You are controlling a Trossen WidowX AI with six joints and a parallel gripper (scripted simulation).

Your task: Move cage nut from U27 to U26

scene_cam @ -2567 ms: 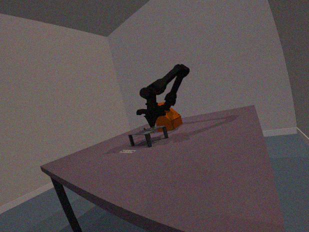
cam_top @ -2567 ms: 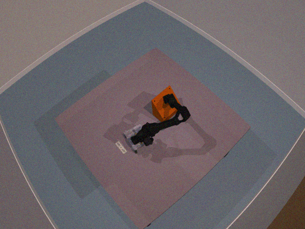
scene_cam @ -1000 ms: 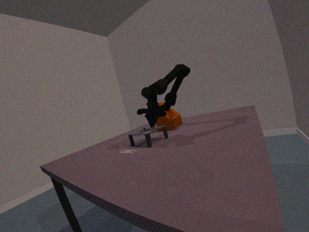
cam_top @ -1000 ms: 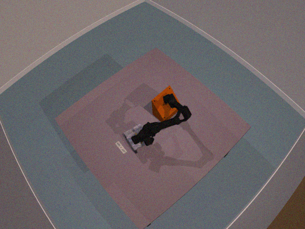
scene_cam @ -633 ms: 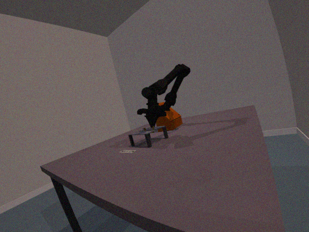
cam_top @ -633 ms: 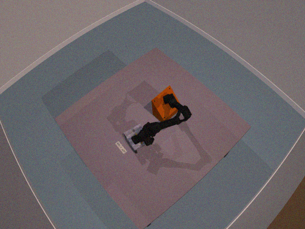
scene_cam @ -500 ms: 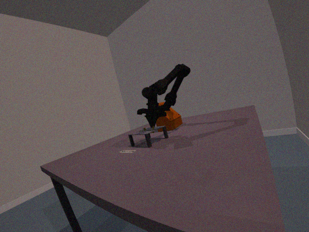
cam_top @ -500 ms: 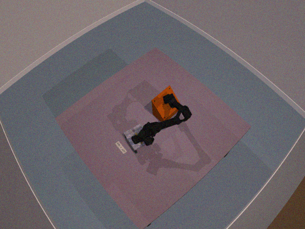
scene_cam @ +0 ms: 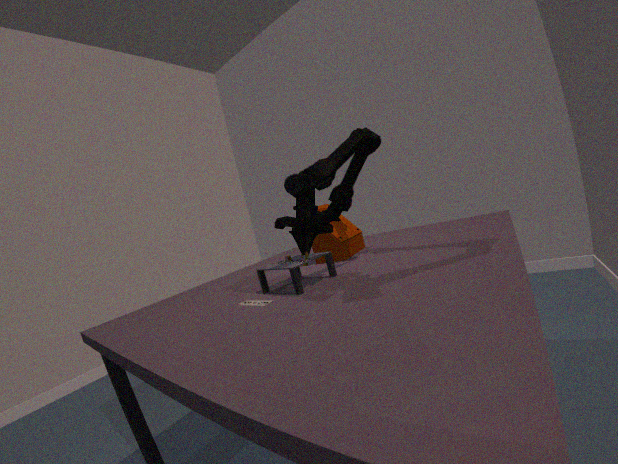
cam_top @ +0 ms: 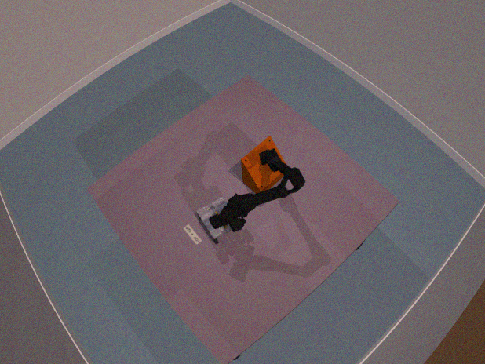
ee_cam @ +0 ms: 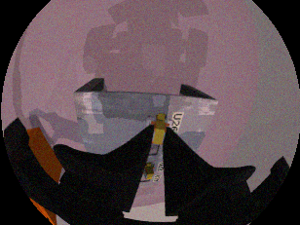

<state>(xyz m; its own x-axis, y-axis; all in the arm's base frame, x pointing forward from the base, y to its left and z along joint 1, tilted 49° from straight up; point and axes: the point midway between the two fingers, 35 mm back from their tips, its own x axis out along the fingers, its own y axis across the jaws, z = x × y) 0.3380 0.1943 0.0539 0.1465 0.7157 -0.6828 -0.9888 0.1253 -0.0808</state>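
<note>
Yellow cage nut, pinched in the nearly closed end effector, sits beside the rail plate's U26 label. Seating seems in hand; next, press square, then release. Wrist view reads the label; the exterior shows the plate's legs.

Top looks down from high, exterior sideways from tableside, wrist close along the claw; all share the plate
</note>
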